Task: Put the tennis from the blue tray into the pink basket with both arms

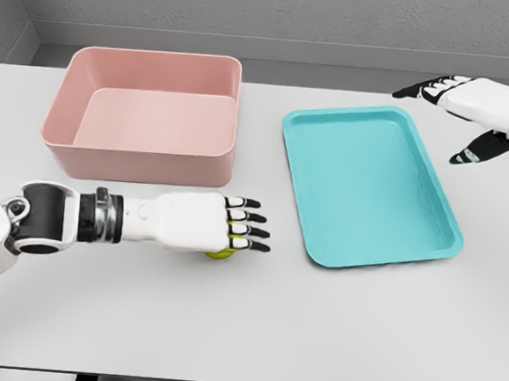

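A yellow-green tennis ball lies on the white table between the basket and the tray, and only a sliver of it shows under my left palm. My left hand lies flat over it with the fingers stretched out towards the tray, not curled around the ball. The blue tray at centre right holds nothing. The pink basket at the back left is also empty. My right hand hovers at the tray's far right corner, fingers spread, holding nothing.
The white table ends at a front edge near the bottom of the picture. A grey wall runs behind the basket and the tray.
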Available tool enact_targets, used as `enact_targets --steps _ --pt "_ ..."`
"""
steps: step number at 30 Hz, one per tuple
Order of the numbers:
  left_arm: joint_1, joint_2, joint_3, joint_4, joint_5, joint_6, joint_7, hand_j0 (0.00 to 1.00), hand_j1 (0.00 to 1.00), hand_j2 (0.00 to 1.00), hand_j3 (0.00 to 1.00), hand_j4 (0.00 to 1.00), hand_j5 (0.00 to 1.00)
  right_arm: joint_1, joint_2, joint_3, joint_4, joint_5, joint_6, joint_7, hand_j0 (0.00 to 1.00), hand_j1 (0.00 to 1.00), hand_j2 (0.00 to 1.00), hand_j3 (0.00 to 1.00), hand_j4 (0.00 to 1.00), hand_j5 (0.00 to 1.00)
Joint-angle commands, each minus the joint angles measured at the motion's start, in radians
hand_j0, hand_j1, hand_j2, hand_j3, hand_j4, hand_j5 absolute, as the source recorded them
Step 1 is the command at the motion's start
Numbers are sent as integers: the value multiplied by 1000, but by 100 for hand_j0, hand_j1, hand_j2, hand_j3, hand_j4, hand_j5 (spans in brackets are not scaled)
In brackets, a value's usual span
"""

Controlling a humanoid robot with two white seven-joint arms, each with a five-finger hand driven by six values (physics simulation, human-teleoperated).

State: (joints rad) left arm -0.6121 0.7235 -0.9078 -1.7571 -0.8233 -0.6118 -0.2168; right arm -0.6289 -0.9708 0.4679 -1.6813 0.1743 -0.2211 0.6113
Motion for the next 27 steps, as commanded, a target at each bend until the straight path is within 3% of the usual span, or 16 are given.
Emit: enact_targets --steps 1,9,19,27 --pt "0 -16 -23 8 -20 1 0 100 100 100 100 100 100 0 0 -2 2 -2 2 0 100 100 100 100 100 100" --pt "-18 -18 -26 27 -91 1 -18 100 100 100 100 100 100 17 4 -2 5 -4 2 0 100 100 100 100 100 100" --pt "-40 -29 -29 39 -91 1 -141 100 100 100 100 100 100 18 4 -3 8 -4 3 0 100 100 100 100 100 100" --pt "-49 -33 -26 37 -53 1 -139 100 100 100 100 100 100 18 4 -2 8 -4 3 0 100 100 100 100 100 100"
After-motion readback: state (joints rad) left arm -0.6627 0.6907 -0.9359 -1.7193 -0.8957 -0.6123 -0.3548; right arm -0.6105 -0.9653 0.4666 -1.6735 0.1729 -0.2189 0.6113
